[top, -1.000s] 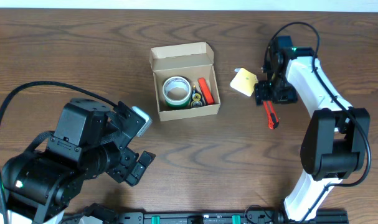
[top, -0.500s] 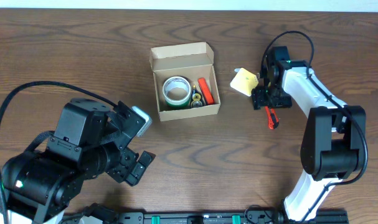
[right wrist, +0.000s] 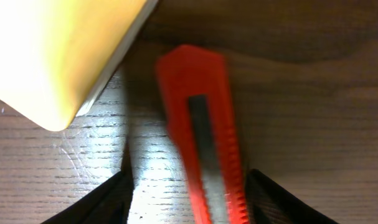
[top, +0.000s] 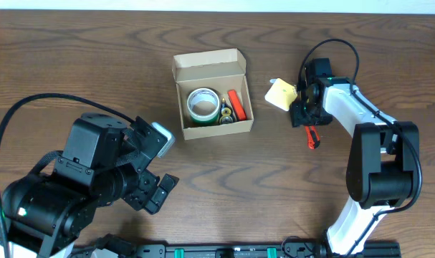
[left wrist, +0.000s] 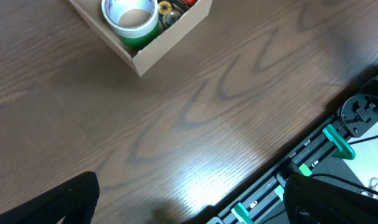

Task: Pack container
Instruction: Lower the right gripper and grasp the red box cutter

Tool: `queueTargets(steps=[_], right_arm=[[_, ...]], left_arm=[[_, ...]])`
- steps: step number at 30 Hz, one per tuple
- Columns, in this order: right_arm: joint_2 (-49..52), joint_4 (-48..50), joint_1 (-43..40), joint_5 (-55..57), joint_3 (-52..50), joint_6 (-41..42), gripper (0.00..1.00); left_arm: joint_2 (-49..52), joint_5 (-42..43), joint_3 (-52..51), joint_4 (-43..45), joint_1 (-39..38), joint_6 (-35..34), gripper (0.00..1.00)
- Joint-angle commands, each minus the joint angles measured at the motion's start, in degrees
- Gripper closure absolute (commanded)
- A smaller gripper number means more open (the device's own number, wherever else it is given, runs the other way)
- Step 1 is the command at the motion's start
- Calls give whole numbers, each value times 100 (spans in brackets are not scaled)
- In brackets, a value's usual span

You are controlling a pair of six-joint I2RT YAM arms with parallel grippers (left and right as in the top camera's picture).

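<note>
Lettering on the packed items is too small to read in any view.

Surface – a dark brown wood-grain table [top: 81, 64]; along its near edge runs a black rail [top: 224, 251] with green clips. A pale strip shows beyond the far edge, and nothing more of the room can be made out.

Task object – the container [top: 212, 93], a tan cardboard box, sits on the table between the two arms with its flap lid open and lying back on the far side. Inside it, a tape roll [top: 202, 104] with a green rim stands on the left, a red bar-shaped item [top: 236, 104] lies on the right, and small yellowish pieces lie between them.

Right arm – it stands at the table's right side and bends back toward the middle, wrist pointing down at the table. The right gripper [top: 303, 115] has its jaws parted, and a red utility knife [top: 312, 135] lies on the wood between them; the wrist view shows a dark finger on either side of the knife with a gap only on the left side. A yellow sponge [top: 281, 94] lies just beside the knife's far end, between the knife and the container.

Left arm – it is folded low at the near left corner, well apart from the container. The left gripper [top: 162, 165] is spread wide and holds nothing.
</note>
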Motion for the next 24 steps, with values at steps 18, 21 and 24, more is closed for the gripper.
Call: queueTargets(steps=[18, 21, 24], right_arm=[[-24, -136, 20, -205, 94, -2, 95], [-129, -614, 22, -308, 511, 74, 99], [-345, -1193, 22, -326, 1119, 310, 99]], left_arm=[[0, 83, 96, -15, -13, -20, 5], [0, 83, 96, -15, -13, -20, 5], [0, 83, 96, -15, -13, -20, 5]])
